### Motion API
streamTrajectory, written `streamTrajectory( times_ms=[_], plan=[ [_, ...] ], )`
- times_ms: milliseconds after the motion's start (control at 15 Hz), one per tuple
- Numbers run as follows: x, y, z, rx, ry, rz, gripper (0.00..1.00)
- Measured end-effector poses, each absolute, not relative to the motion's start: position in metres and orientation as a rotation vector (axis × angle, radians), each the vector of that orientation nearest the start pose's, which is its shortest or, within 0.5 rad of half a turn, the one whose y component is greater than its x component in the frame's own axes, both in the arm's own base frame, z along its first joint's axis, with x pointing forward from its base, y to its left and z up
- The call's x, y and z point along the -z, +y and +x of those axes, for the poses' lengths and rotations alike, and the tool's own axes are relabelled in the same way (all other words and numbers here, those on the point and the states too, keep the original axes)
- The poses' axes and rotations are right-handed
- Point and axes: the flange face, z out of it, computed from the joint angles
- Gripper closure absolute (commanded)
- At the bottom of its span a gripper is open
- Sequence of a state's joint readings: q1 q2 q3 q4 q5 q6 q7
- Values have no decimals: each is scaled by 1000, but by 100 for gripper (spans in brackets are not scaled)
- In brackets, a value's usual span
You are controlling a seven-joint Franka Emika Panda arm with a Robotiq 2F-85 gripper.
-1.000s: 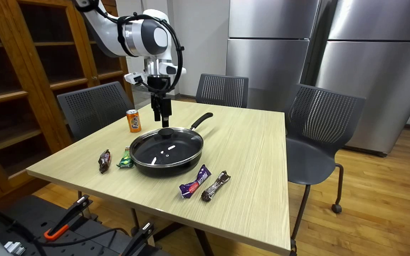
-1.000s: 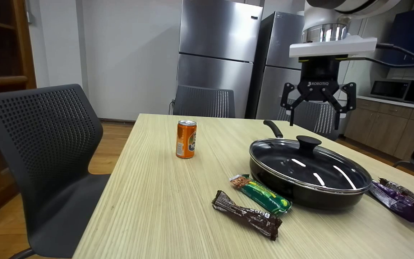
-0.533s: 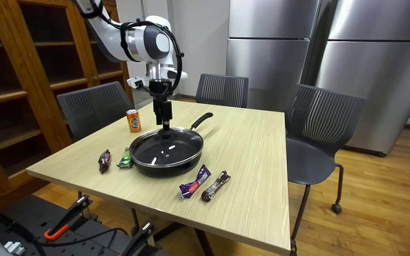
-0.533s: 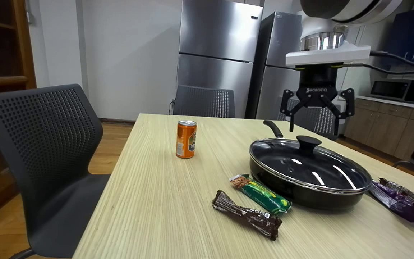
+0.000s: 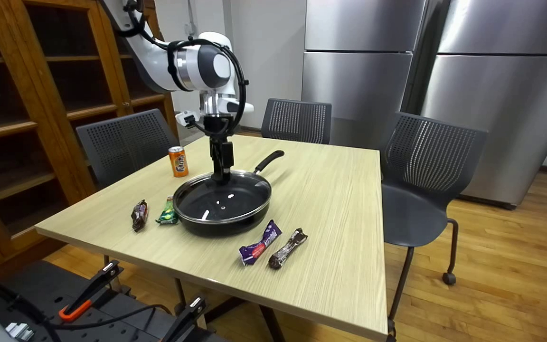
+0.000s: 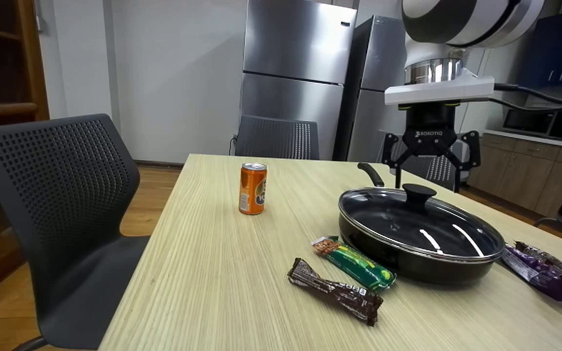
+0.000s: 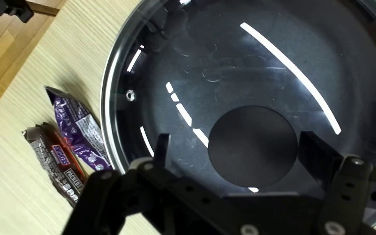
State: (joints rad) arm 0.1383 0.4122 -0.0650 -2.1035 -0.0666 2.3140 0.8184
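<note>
A black frying pan (image 5: 221, 230) under a glass lid (image 6: 383, 219) rests on the table, its handle (image 5: 269, 160) pointing away. My gripper (image 6: 427, 187) hangs straight down over the lid, its fingertips near the height of the round black knob (image 6: 418, 191). In the wrist view the knob (image 7: 252, 147) lies between the open jaws. The right finger (image 7: 318, 156) is close against the knob's edge; contact cannot be told. A wider gap separates the left finger (image 7: 162, 147) from it. Nothing is gripped.
An orange Fanta can (image 6: 252, 189) stands upright beyond the pan. A green-wrapped bar (image 6: 354, 263) and a brown one (image 6: 334, 291) lie beside it. On another side are a purple bar (image 7: 80, 130) and a Snickers (image 7: 57, 160). Chairs (image 5: 425, 180) surround the table.
My gripper has come down from above the lid to the level of its knob, the jaws staying open. The pan, can and bars have not moved.
</note>
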Motion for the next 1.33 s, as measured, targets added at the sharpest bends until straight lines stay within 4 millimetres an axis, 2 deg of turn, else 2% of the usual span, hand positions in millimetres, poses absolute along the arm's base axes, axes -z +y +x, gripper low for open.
streamTrajectory(
  times_ms=[133, 200, 267, 467, 600, 1067, 1333],
  plan=[
    [-201, 39, 559, -252, 1121, -3089, 0],
    [-200, 40, 560, -253, 1122, -3090, 25],
    [-199, 40, 560, -253, 1122, -3091, 26],
    [-201, 42, 561, -244, 1122, -3092, 51],
    [-203, 45, 564, -225, 1122, -3089, 62],
    [-204, 45, 564, -208, 1153, -3076, 62],
    [-216, 48, 563, -107, 1137, -3047, 62]
  ],
)
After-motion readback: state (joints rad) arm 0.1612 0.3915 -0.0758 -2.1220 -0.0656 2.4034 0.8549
